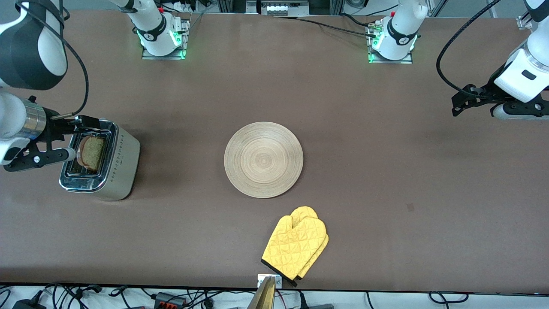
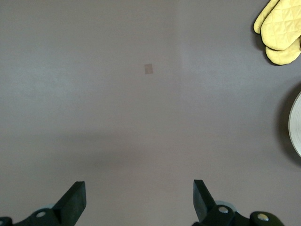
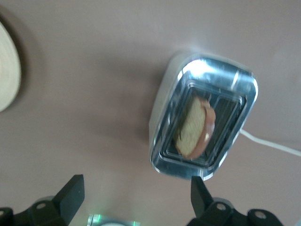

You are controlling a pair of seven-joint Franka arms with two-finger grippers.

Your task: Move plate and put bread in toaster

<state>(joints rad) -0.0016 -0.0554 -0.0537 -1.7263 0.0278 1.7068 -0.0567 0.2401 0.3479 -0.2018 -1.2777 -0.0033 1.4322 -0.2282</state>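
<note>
Front view, read from the right arm's end of the table with the toaster [image 1: 101,161] as landmark: bread [image 1: 92,153] standing in a slot, tilted (crust showing in the right wrist view). Right gripper [image 1: 73,139] high above the toaster's top, jaws wide, holding nothing. Plate [image 1: 263,159] bare, well apart from the toaster toward the left arm's end; oven mitt [image 1: 297,246] nearer the camera. Left gripper [image 2: 139,200] waiting spread and empty, farthest from the toaster. Judged nearly done; perhaps only withdrawing left.
</note>
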